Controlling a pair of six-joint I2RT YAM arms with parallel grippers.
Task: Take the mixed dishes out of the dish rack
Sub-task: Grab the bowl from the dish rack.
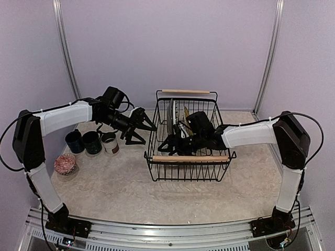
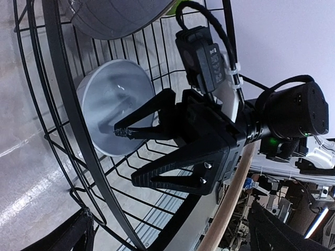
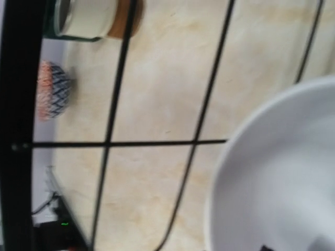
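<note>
The black wire dish rack (image 1: 156,157) stands mid-table. My right gripper (image 1: 170,144) reaches inside it. In the left wrist view the right gripper (image 2: 125,156) is open, with one finger over the white bowl (image 2: 107,99) and the other below its rim. The bowl fills the right of the right wrist view (image 3: 282,172). A grey dish (image 2: 120,15) and upright plates (image 1: 173,117) also sit in the rack. My left gripper (image 1: 148,134) is open and empty, just outside the rack's left wall.
On the table at left stand a navy mug (image 1: 74,141), a dark green mug (image 1: 92,142), a white-brown cup (image 1: 110,143) and a small patterned bowl (image 1: 65,163). The rack's wooden handles (image 1: 190,158) run along its near and far sides. Pale lavender walls enclose the table.
</note>
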